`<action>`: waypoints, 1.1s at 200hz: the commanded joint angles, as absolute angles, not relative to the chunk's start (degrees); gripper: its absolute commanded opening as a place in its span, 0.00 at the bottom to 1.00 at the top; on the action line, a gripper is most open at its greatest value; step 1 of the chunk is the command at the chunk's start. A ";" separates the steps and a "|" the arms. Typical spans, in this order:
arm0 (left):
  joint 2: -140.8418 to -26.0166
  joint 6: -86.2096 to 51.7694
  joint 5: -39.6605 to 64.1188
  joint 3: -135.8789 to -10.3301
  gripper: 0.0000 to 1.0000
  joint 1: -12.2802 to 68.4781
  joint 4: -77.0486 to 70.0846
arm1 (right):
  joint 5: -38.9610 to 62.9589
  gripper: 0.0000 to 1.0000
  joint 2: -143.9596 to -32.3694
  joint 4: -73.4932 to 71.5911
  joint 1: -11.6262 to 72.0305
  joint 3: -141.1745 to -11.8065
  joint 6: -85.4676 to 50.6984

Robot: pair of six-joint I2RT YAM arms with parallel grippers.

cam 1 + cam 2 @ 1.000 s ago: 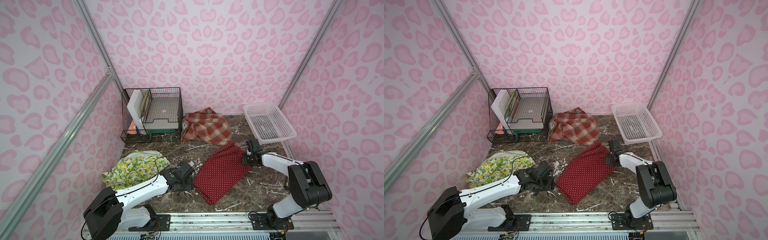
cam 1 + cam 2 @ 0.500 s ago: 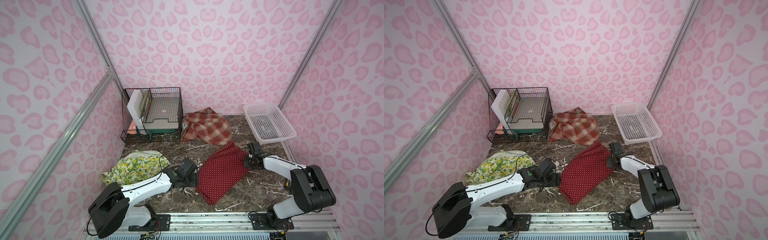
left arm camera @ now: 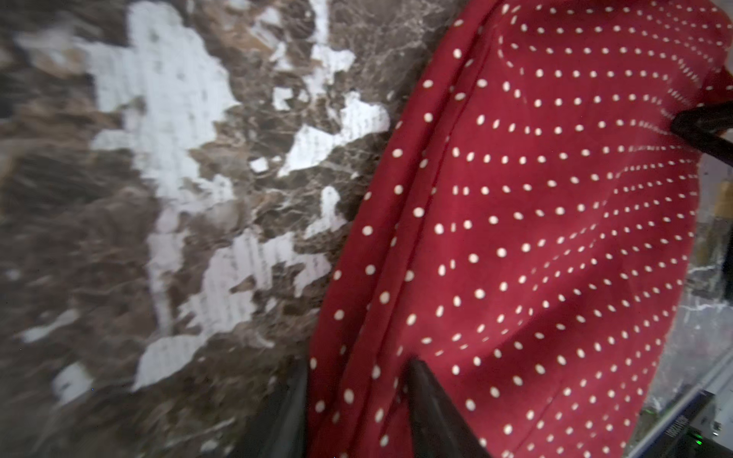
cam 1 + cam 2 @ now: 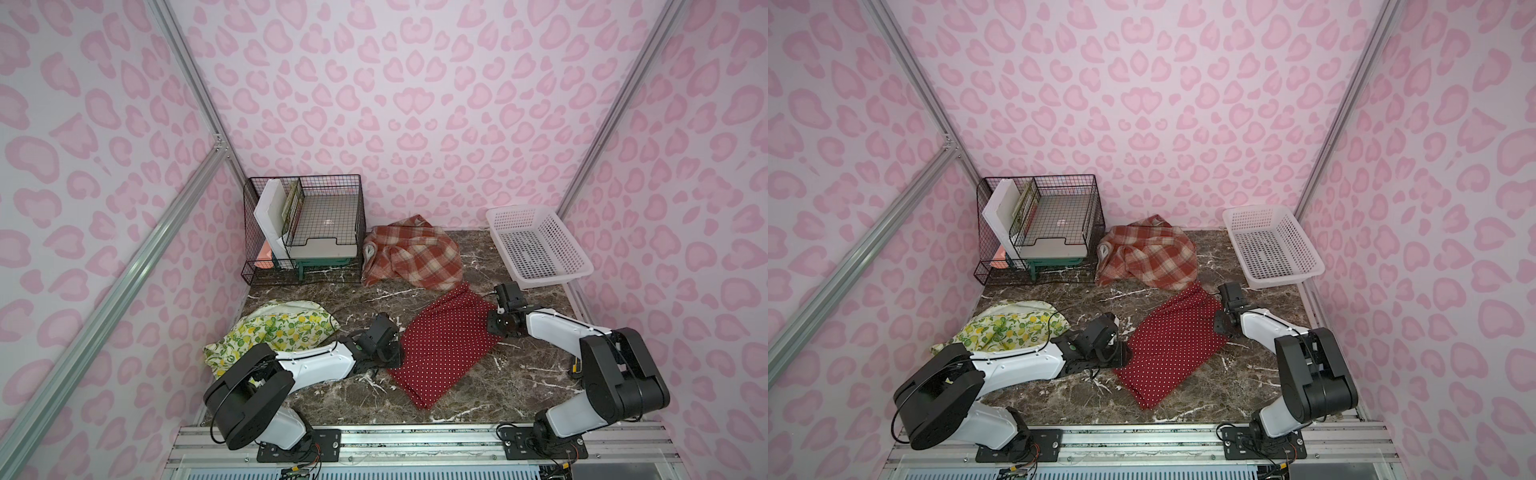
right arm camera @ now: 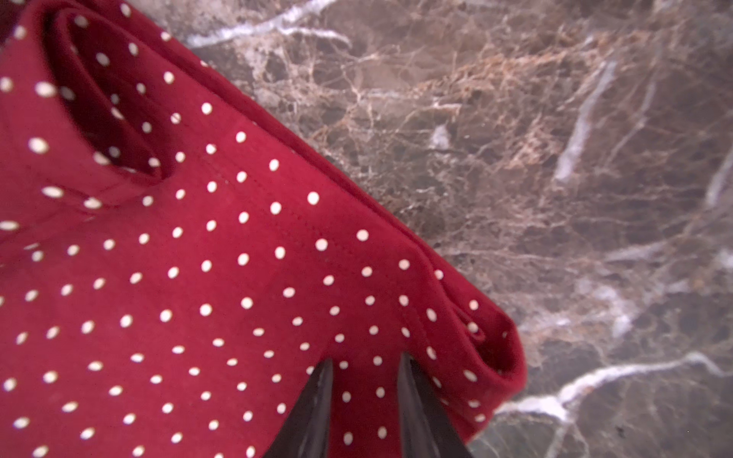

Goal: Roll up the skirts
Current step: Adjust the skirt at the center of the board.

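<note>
The red polka-dot skirt (image 4: 444, 345) lies flat as a slanted strip in the middle of the dark marbled surface (image 4: 519, 374). The right hand (image 5: 367, 366) is open at that skirt's far right corner, with red cloth lying flat between its fingers (image 5: 313, 408). The left hand (image 3: 357, 372) sits at the polka-dot skirt's near left edge, and the folded hem lies between its two fingers (image 3: 432, 412). I cannot tell whether it grips the cloth or only straddles it. The plaid skirt (image 4: 415, 257) lies crumpled behind the polka-dot skirt, at its far tip. The lemon-print skirt (image 4: 282, 328) lies heaped to the left, apart. A white basket (image 4: 577, 266) stands behind and to the right
</note>
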State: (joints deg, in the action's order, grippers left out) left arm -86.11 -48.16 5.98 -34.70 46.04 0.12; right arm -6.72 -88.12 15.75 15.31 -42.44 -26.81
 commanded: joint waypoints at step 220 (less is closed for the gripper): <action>-84.26 -54.21 8.18 -52.65 0.00 50.54 30.56 | -23.23 0.63 -63.09 26.27 53.49 -39.90 -35.96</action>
